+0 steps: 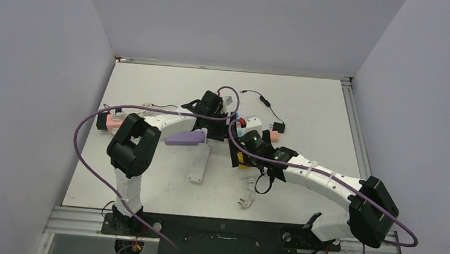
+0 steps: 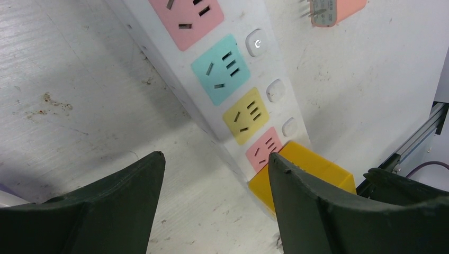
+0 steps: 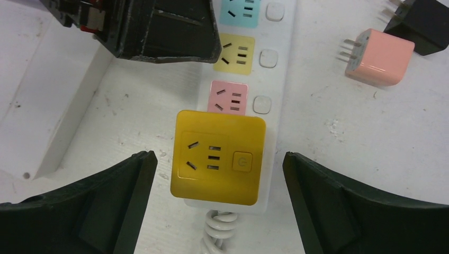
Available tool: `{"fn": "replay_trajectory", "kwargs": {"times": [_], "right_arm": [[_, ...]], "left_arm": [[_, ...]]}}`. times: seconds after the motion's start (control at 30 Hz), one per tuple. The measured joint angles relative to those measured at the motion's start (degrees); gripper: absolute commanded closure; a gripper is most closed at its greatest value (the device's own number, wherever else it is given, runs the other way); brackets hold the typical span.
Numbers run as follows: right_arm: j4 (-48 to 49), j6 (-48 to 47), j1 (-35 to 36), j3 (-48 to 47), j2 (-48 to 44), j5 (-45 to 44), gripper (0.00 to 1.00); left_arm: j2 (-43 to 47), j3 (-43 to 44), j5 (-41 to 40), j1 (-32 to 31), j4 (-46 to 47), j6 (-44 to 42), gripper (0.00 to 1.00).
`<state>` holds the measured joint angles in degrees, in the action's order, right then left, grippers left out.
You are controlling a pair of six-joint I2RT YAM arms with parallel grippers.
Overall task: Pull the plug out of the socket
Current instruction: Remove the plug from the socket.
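A white power strip (image 3: 275, 90) with pink, yellow and teal sockets lies on the table. A yellow cube plug (image 3: 217, 159) with its own socket face and button sits in the strip's end socket, by the coiled white cord (image 3: 219, 233). My right gripper (image 3: 218, 154) is open, one finger on each side of the yellow plug, touching nothing. My left gripper (image 2: 216, 156) is open and empty, low over the table beside the strip (image 2: 233, 79), its right finger next to the yellow plug (image 2: 312, 169). In the top view both grippers (image 1: 219, 129) (image 1: 239, 149) meet over the strip.
A loose pink plug (image 3: 378, 57) and a black plug (image 3: 423, 24) lie right of the strip. A flat white bar (image 1: 199, 164) and a purple piece (image 1: 185, 138) lie left of it. A pink block (image 1: 114, 121) sits at the left edge. A thin black cable (image 1: 264, 100) runs behind.
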<state>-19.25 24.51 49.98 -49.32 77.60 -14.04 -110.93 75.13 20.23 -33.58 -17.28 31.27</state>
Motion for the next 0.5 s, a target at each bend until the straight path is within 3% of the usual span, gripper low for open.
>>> {"fn": "replay_trajectory", "kwargs": {"times": [0.1,0.2,0.4,0.5], "right_arm": [[-0.2,0.0,0.0,-0.2,1.0,-1.4,0.00],[-0.2,-0.2,0.0,-0.4,2.3,-1.8,0.12],[-0.3,-0.8,0.0,-1.6,5.0,-1.7,0.26],[-0.3,-1.3,0.0,-2.0,5.9,-1.5,0.41]], "left_arm": [[-0.2,0.0,0.0,0.0,0.1,0.0,0.33],[-0.9,0.0,0.2,0.0,0.3,0.0,0.34],[-2.1,0.0,0.4,0.0,0.4,0.0,0.34],[-2.5,0.0,0.5,0.0,0.4,0.1,0.35]]}}
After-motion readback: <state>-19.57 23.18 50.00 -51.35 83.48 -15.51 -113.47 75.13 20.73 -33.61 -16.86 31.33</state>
